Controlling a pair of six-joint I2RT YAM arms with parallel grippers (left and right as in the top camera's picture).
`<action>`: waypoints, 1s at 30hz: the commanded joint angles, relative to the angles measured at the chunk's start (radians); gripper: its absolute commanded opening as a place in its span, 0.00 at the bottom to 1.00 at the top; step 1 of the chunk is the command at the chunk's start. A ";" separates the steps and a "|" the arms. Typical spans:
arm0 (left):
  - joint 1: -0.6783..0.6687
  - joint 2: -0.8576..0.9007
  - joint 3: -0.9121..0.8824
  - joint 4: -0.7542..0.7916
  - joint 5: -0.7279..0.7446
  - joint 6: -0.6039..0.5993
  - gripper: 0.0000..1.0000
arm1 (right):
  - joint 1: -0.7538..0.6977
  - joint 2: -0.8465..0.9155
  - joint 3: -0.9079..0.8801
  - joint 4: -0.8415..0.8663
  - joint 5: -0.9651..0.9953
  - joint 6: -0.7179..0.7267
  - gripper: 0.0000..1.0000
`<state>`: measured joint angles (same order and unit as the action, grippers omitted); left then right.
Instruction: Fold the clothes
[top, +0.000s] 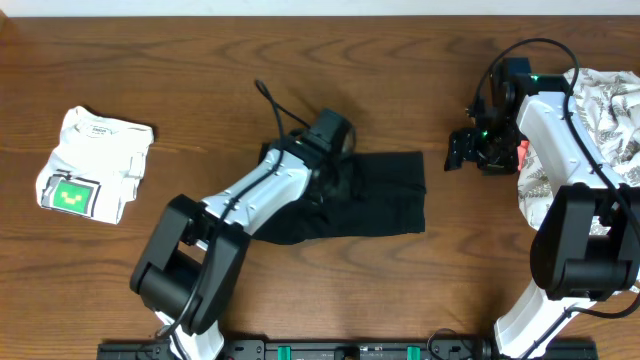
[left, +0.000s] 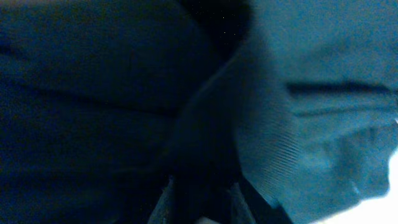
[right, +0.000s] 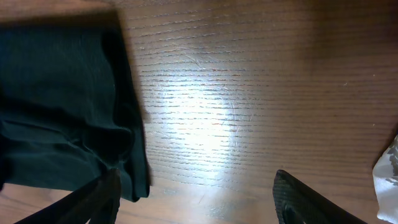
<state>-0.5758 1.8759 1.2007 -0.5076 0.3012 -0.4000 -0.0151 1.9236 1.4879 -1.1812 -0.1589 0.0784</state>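
Wooden table (top: 200, 60) carries the black garment (top: 390, 195) at centre. The left gripper (top: 338, 170) is buried in its left half, grip unreadable, while the right gripper (top: 457, 150) gapes empty off its right edge. Best to pinch one edge cleanly.

Overhead is evenly lit and sharp, shadows soft; left wrist view is dim, blue-tinted, blurred, black cloth (left: 124, 93) right up close; right wrist catches bright glare on the table (right: 199, 118), fingers (right: 308, 200) dark silhouettes.

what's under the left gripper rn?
The black garment, lying on the wooden table; the wrist view shows only its dark folds, close up. The left arm covers part of it, and whether the left gripper pinches fabric cannot be seen.
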 joint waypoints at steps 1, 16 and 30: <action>-0.028 -0.011 -0.007 -0.006 0.038 -0.021 0.31 | -0.004 -0.009 0.019 0.000 0.005 -0.013 0.76; -0.022 -0.060 0.027 -0.021 -0.032 0.033 0.31 | -0.004 -0.009 0.019 -0.001 0.005 -0.013 0.76; 0.020 -0.197 -0.002 -0.075 -0.215 -0.004 0.31 | -0.003 -0.009 0.019 -0.006 -0.006 -0.017 0.77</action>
<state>-0.5541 1.6485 1.2282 -0.5732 0.1188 -0.3889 -0.0151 1.9236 1.4887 -1.1835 -0.1596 0.0780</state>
